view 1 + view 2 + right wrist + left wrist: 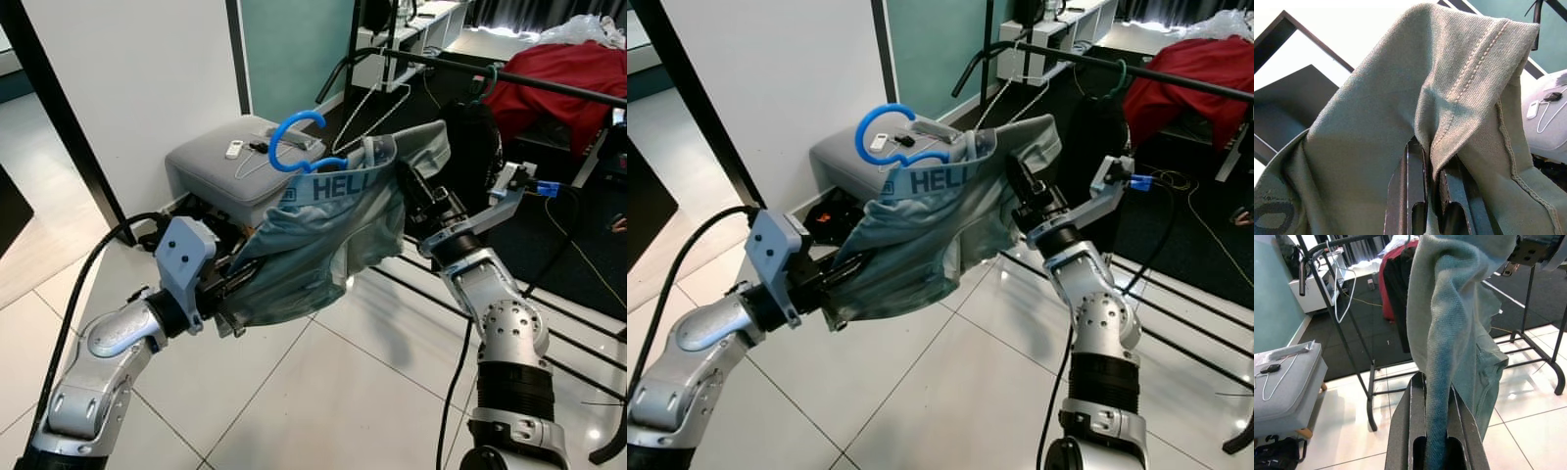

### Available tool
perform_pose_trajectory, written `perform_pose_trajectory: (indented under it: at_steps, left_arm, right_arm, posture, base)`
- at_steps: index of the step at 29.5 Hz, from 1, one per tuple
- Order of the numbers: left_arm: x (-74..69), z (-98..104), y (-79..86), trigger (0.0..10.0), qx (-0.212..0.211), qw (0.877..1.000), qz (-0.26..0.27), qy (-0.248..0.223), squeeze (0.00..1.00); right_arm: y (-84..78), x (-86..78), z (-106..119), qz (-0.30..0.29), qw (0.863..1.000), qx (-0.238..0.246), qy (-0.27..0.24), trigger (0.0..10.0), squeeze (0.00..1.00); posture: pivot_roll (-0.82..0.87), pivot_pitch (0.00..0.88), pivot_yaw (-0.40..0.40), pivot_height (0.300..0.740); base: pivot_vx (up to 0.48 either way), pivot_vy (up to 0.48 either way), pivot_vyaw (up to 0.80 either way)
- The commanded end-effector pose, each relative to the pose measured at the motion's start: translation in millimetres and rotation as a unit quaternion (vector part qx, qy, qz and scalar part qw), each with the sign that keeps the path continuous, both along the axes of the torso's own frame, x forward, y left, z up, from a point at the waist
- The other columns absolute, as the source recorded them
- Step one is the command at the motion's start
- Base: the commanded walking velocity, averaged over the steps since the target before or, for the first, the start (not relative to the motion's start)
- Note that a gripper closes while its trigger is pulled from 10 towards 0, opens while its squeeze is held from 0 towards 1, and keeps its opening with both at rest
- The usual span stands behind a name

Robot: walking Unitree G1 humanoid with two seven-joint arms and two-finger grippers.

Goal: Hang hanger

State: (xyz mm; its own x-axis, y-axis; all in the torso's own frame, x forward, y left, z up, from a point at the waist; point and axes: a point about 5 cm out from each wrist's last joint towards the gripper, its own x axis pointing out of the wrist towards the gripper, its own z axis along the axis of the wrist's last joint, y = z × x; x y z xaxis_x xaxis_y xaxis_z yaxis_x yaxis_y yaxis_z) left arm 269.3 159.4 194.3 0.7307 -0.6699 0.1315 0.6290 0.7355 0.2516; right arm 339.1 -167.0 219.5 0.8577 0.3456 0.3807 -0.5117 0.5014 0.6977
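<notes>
A grey-green garment (333,235) with "HELL" lettering on its waistband hangs on a blue plastic hanger (292,144), whose hook sticks up above the cloth. My left gripper (230,284) is shut on the garment's lower left edge; its fingers (1415,431) pinch a fold of cloth. My right gripper (411,191) is shut on the garment's right upper edge, and the cloth drapes over its fingers (1410,191). The black clothes rail (509,76) runs behind and above, to the right.
A grey padded stool (235,162) with a white cable on it lies behind the garment by the white wall. A white wire hanger (377,108) hangs on the rack, and red clothing (558,83) lies heaped behind it. The rack's base bars (578,362) cross the tiled floor.
</notes>
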Motion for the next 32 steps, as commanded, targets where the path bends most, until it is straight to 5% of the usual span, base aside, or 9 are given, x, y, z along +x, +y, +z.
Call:
perform_pose_trajectory:
  at_steps: [1,5,6,8,11,15,26,27,32]
  left_arm:
    - [1.4,1.4,11.4,10.0,0.017,1.000,0.026,-0.007,0.00]
    - [0.9,0.2,12.0,10.0,0.019,0.999,0.028,-0.005,0.00]
    - [0.6,0.3,10.6,10.0,0.017,1.000,0.026,-0.005,0.00]
    - [0.4,0.6,9.5,10.0,0.015,1.000,0.024,-0.006,0.00]
    - [-0.3,0.9,7.2,10.0,0.011,1.000,0.020,-0.007,0.00]
    - [-0.9,1.4,5.7,10.0,0.010,1.000,0.017,-0.008,0.00]
    - [-0.9,2.1,5.5,10.0,0.010,1.000,0.017,-0.010,0.00]
    - [-1.0,2.2,4.8,10.0,0.008,1.000,0.016,-0.010,0.00]
    - [-0.5,1.5,5.3,10.0,0.009,1.000,0.018,-0.009,0.00]
  right_arm:
    - [-5.5,2.2,-2.5,-0.025,1.000,-0.009,0.010,0.0,0.00]
    - [-4.3,2.7,-4.6,-0.023,0.999,-0.018,0.015,0.7,0.00]
    - [-1.4,1.0,-4.6,-0.012,1.000,-0.022,0.007,10.0,0.14]
    - [0.7,-0.4,-4.4,-0.003,1.000,-0.023,0.000,10.0,0.14]
    - [1.1,1.2,-8.0,-0.015,0.999,-0.040,0.018,10.0,1.00]
    - [-1.6,4.5,-14.9,-0.023,0.997,-0.045,0.052,10.0,0.00]
    - [-7.9,6.6,-16.7,-0.040,0.997,-0.042,0.056,9.1,0.00]
    - [-8.6,5.7,-15.9,-0.045,0.997,-0.041,0.047,0.0,0.00]
    - [-14.8,6.4,-15.0,-0.068,0.996,-0.035,0.043,0.0,0.00]
  posture:
    - [-0.08,0.022,0.007,0.740]
    - [-0.08,0.022,0.006,0.740]
    - [-0.08,0.025,0.005,0.740]
    - [-0.08,0.025,0.005,0.740]
    - [-0.08,0.031,0.007,0.740]
    - [-0.08,0.036,0.004,0.740]
    - [-0.08,0.038,0.004,0.740]
    - [-0.08,0.039,0.004,0.740]
    - [-0.08,0.040,0.005,0.740]
  base:
    - [0.000,0.000,0.00]
    - [0.000,0.000,0.00]
    - [0.000,0.000,0.00]
    - [0.000,0.000,0.00]
    - [0.000,0.000,0.00]
    - [0.000,0.000,0.00]
    - [0.000,0.000,0.00]
    - [0.000,0.000,0.00]
    - [0.000,0.000,0.00]
